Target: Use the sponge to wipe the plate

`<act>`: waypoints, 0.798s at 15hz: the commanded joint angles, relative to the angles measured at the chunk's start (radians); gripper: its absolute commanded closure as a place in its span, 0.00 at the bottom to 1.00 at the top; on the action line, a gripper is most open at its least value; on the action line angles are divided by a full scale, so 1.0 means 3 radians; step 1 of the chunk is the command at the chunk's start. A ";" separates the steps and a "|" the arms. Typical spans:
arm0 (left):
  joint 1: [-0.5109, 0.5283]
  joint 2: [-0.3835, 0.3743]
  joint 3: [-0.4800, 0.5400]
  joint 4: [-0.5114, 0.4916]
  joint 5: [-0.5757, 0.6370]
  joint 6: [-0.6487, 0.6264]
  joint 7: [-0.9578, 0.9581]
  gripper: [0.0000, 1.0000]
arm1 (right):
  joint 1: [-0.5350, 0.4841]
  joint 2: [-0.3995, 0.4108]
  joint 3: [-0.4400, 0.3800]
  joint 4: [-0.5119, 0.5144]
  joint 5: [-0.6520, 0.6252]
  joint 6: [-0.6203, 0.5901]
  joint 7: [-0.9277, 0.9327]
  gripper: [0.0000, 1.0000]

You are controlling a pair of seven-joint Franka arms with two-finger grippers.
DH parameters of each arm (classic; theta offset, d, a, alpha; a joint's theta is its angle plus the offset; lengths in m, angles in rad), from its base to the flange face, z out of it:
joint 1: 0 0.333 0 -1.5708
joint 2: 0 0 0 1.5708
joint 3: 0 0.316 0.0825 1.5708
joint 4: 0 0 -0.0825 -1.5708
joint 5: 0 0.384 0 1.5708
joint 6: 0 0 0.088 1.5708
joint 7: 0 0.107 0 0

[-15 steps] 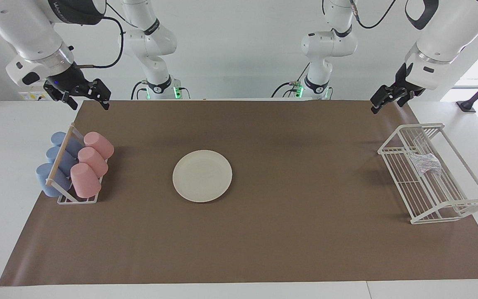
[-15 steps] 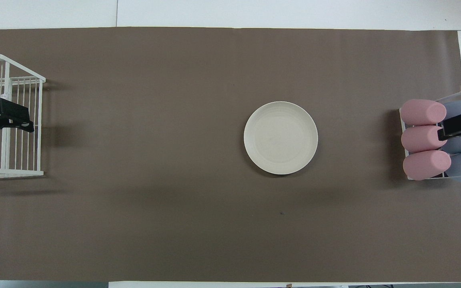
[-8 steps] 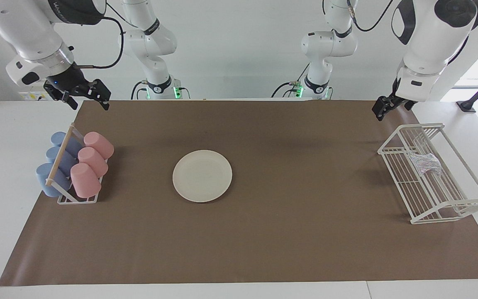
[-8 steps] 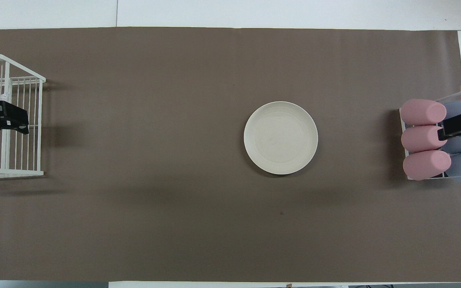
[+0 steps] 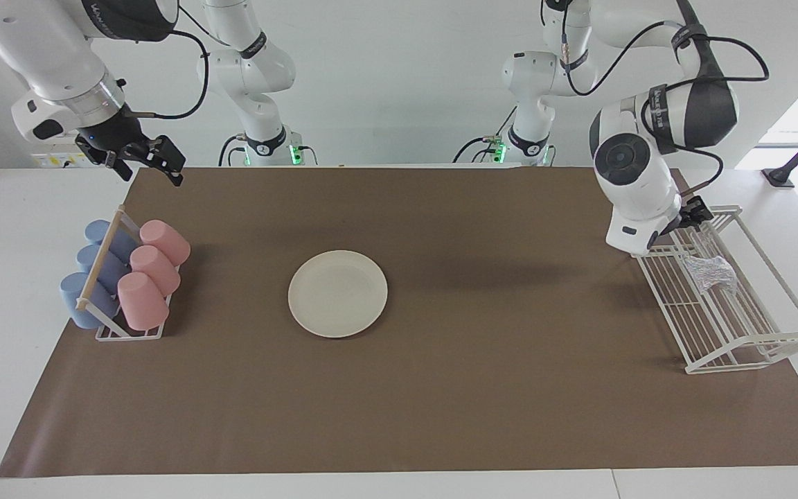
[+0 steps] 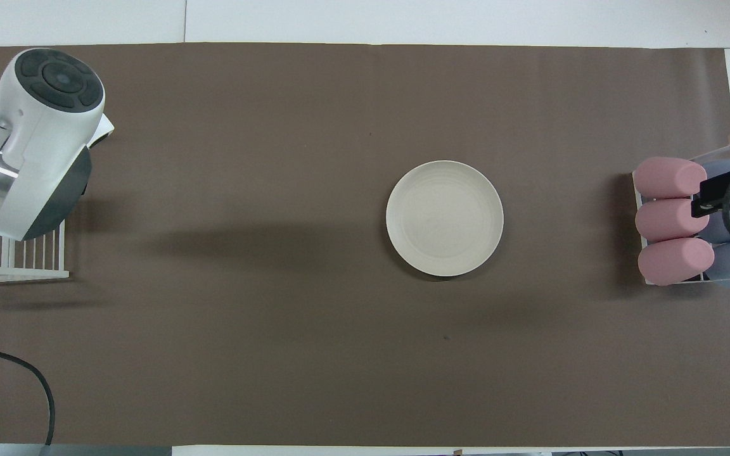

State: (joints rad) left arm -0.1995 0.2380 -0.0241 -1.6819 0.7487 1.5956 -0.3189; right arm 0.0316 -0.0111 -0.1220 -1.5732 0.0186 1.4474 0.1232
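Observation:
The cream-white plate point(image 5: 337, 293) point(image 6: 444, 218) lies flat on the brown mat, mid-table, with nothing on it. The silvery mesh sponge point(image 5: 711, 272) rests inside the white wire rack point(image 5: 724, 305) at the left arm's end of the table. My left gripper point(image 5: 697, 215) hangs low over the rack's end nearer the robots, a short way from the sponge and mostly hidden by its own wrist; nothing is in it. In the overhead view the left arm covers the sponge. My right gripper point(image 5: 149, 170) point(image 6: 702, 206) waits open and empty, raised by the cup holder.
A holder with pink and blue cups point(image 5: 129, 277) point(image 6: 672, 218) standing upside down stands at the right arm's end. The brown mat point(image 5: 482, 388) covers most of the white table. A black cable point(image 6: 35, 386) loops in near the left arm.
The left arm has swung down and turned, bringing its wrist and gripper low over the wire rack; from overhead it now covers most of the rack. The right arm barely moved.

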 commanded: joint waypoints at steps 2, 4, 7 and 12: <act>0.0010 0.0483 0.0029 0.0262 0.0489 0.0045 -0.0011 0.00 | -0.0008 -0.0014 0.0023 -0.0007 0.0010 -0.0044 0.0462 0.00; 0.0026 0.0582 0.0044 0.0314 0.0612 0.0060 -0.0016 0.00 | -0.0008 -0.0019 0.0069 -0.0007 0.0015 -0.0064 0.0804 0.00; 0.0112 0.0633 0.0039 0.0314 0.0726 0.0208 -0.0011 0.00 | -0.0008 -0.0029 0.0074 -0.0012 0.0167 -0.0095 0.1275 0.00; 0.0174 0.0669 0.0039 0.0345 0.0767 0.0306 0.0000 0.00 | -0.0003 -0.0040 0.0156 -0.0028 0.0301 -0.0100 0.1961 0.00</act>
State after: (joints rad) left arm -0.1544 0.4232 -0.0103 -1.5979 0.9585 1.6671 -0.3202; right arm 0.0332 -0.0112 -0.0925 -1.5732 0.0887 1.4286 0.6301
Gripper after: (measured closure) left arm 0.000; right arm 0.000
